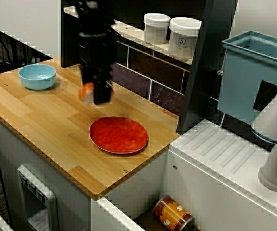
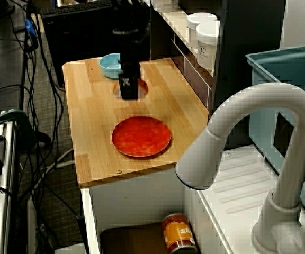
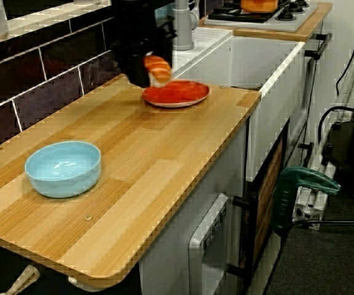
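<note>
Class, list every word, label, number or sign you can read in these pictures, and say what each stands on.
No text can be read.
White jar: small round dark emblem, too small to read.
Can below the counter: orange label, print blurred.
Gripper: small white marking, too blurred to read.

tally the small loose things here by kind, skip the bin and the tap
orange and white piece: 1
red plate: 1
blue bowl: 1
white jars: 2
can: 1
total: 6
</note>
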Available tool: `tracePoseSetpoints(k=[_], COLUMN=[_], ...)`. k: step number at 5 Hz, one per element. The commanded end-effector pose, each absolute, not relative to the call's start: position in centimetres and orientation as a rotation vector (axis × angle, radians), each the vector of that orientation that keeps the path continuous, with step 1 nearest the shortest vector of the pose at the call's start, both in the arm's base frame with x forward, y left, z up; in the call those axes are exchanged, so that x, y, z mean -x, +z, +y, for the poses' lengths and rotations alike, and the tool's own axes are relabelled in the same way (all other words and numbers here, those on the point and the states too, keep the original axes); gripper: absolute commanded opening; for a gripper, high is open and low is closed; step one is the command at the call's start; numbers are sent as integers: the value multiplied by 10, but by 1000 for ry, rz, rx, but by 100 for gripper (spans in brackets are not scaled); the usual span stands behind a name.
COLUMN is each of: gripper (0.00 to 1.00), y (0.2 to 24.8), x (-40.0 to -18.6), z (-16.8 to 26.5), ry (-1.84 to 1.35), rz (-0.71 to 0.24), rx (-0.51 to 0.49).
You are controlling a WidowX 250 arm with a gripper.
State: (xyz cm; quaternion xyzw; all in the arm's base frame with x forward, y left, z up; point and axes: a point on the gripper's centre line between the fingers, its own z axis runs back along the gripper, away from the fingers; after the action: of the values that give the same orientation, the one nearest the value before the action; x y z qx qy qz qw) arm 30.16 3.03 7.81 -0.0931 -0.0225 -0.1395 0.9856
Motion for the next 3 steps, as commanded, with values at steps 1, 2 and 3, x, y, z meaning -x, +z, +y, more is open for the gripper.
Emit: tracePoseSetpoints(k=[1,2,3], gripper=[0,0,0], y=[97,87,82], x=[-306,-300,-296], z=[88,93,88], ry=[-250,-266,-294], rz=[-195,-203,-200], rx=[147,137,120])
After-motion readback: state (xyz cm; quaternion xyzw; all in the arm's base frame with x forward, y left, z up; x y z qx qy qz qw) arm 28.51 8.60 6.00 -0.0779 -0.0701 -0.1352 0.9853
